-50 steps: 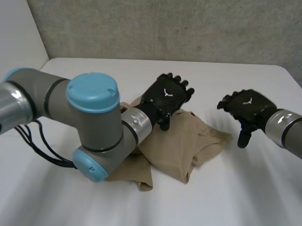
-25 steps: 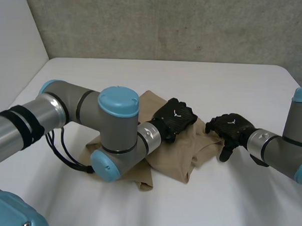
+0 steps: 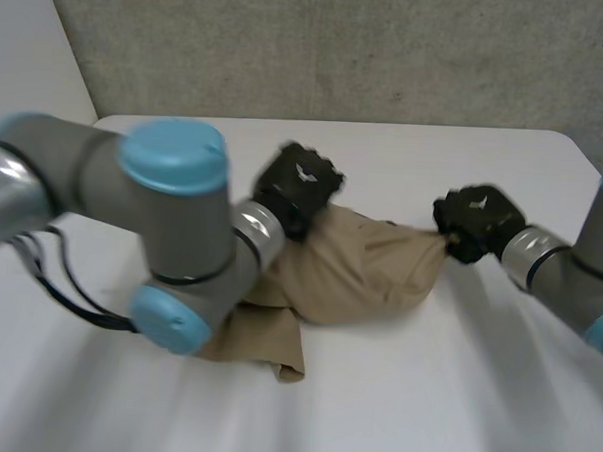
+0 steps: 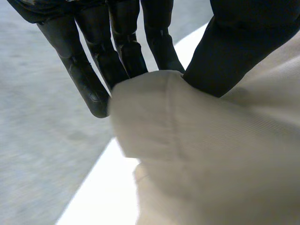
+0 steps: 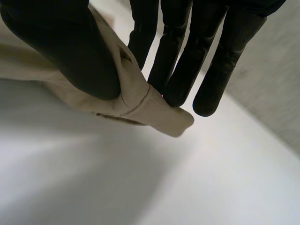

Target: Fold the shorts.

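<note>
- Fingers (image 4: 122,51) and thumb of left hand (image 3: 298,181) pinch shorts (image 3: 359,274) at their far-left edge.
- Right hand (image 3: 477,219) pinches the right corner likewise.
- Shorts stretched between hands over table (image 3: 424,392) centre; near part lies bunched.
- Judgement: no fold made yet; all folding remains.

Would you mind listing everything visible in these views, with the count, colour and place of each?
shorts: one, tan, rumpled on the middle of the table, partly lifted between the two hands.
table: one, white, under the shorts.
wall: one, grey, behind the table's far edge.
left arm: one, grey with light-blue caps, reaching across the near part of the shorts.
right arm: one, grey with a light-blue cap, beside the shorts.
left hand: one, black, thumb and fingers pinching a hemmed edge at the shorts' far side.
right hand: one, black, thumb and fingers pinching a hemmed corner at the shorts' end nearest it.
</note>
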Robot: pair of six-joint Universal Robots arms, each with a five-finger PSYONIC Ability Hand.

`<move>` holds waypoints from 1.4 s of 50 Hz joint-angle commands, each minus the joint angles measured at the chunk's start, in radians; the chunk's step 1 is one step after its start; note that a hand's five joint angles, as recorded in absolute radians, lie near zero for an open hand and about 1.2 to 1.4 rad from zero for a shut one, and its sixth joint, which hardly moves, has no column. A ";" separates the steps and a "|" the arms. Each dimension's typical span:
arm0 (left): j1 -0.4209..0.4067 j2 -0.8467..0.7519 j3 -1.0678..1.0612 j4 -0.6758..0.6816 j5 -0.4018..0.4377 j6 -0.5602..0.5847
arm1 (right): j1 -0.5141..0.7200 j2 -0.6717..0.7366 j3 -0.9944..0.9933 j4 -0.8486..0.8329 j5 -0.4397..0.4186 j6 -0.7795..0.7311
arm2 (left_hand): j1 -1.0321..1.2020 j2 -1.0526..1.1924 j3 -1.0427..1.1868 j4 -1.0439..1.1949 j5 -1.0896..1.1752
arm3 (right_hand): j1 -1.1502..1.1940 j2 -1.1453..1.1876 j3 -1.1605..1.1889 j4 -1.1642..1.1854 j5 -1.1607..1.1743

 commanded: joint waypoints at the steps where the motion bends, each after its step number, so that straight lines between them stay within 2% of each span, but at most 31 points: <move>1: 0.091 0.345 -0.253 -0.010 -0.128 -0.004 | -0.003 -0.247 -0.008 0.102 0.053 0.018 | 0.263 0.203 0.210 0.203 0.258 | 0.447 0.220 0.223 0.210 0.248; 6: 0.150 0.521 -0.409 -0.042 -0.154 -0.015 | 0.009 -0.387 -0.043 0.211 0.180 -0.014 | 0.263 0.203 0.210 0.203 0.258 | 0.447 0.220 0.223 0.210 0.248; 8: 0.167 0.561 -0.462 -0.051 -0.153 -0.015 | 0.061 -0.405 -0.053 0.254 0.234 -0.051 | 0.263 0.203 0.210 0.203 0.258 | 0.447 0.220 0.223 0.210 0.248; 11: 0.187 0.602 -0.560 -0.051 -0.151 -0.024 | 0.168 -0.402 -0.047 0.300 0.283 -0.112 | 0.263 0.203 0.210 0.203 0.258 | 0.447 0.220 0.223 0.210 0.248; 16: 0.192 0.599 -0.648 -0.051 -0.147 -0.070 | 0.269 -0.335 -0.036 0.329 0.348 -0.199 | 0.263 0.203 0.210 0.203 0.258 | 0.447 0.220 0.223 0.210 0.248; 23: 0.194 0.426 -0.595 -0.005 -0.147 -0.099 | 0.331 -0.182 -0.102 0.321 0.427 -0.282 | 0.263 0.203 0.210 0.203 0.258 | 0.447 0.220 0.223 0.210 0.248; 30: 0.198 0.242 -0.291 0.098 -0.165 -0.093 | 0.337 -0.060 -0.290 0.269 0.432 -0.293 | 0.263 0.203 0.210 0.203 0.258 | 0.447 0.220 0.223 0.210 0.248; 34: 0.203 0.211 -0.058 0.202 -0.208 -0.091 | 0.336 -0.032 -0.439 0.083 0.434 -0.296 | 0.263 0.203 0.210 0.203 0.258 | 0.447 0.220 0.223 0.210 0.248; 35: 0.203 0.209 -0.012 0.232 -0.219 -0.091 | 0.336 -0.037 -0.485 -0.046 0.435 -0.295 | 0.263 0.203 0.210 0.203 0.258 | 0.447 0.220 0.223 0.210 0.248; 37: 0.204 0.213 0.100 0.355 -0.245 -0.093 | 0.337 -0.049 -0.511 -0.183 0.434 -0.296 | 0.263 0.203 0.210 0.203 0.258 | 0.447 0.220 0.223 0.210 0.248; 38: 0.206 0.217 0.125 0.403 -0.254 -0.094 | 0.337 -0.078 -0.519 -0.353 0.434 -0.296 | 0.263 0.203 0.210 0.203 0.258 | 0.447 0.220 0.223 0.210 0.248; 40: 0.213 0.232 0.156 0.555 -0.288 -0.094 | 0.336 -0.106 -0.510 -0.492 0.428 -0.298 | 0.263 0.203 0.210 0.203 0.258 | 0.447 0.220 0.223 0.210 0.248; 42: 0.212 0.263 0.148 0.648 -0.311 -0.093 | 0.337 -0.143 -0.487 -0.676 0.421 -0.293 | 0.263 0.203 0.210 0.203 0.258 | 0.447 0.220 0.223 0.210 0.248; 43: 0.209 0.298 0.127 0.723 -0.322 -0.093 | 0.339 -0.149 -0.478 -0.711 0.420 -0.293 | 0.263 0.203 0.210 0.203 0.258 | 0.447 0.220 0.223 0.210 0.248; 45: 0.209 0.321 0.091 0.776 -0.326 -0.093 | 0.340 -0.157 -0.461 -0.734 0.411 -0.292 | 0.263 0.203 0.210 0.203 0.258 | 0.447 0.220 0.223 0.210 0.248; 53: 0.212 0.367 -0.200 0.799 -0.322 -0.105 | 0.340 -0.152 -0.335 -0.587 0.397 -0.262 | 0.263 0.203 0.210 0.203 0.258 | 0.447 0.220 0.223 0.210 0.248; 62: 0.207 0.348 -0.557 0.794 -0.322 -0.166 | 0.329 -0.112 -0.120 -0.299 0.389 -0.177 | 0.263 0.203 0.210 0.203 0.258 | 0.447 0.220 0.223 0.210 0.248; 65: 0.203 0.325 -0.646 0.765 -0.322 -0.200 | 0.328 -0.073 -0.062 -0.227 0.389 -0.138 | 0.263 0.203 0.210 0.203 0.258 | 0.447 0.220 0.223 0.210 0.248; 70: 0.166 0.259 -0.731 0.605 -0.325 -0.245 | 0.328 -0.006 0.004 -0.142 0.391 -0.097 | 0.263 0.203 0.210 0.203 0.258 | 0.447 0.220 0.223 0.210 0.248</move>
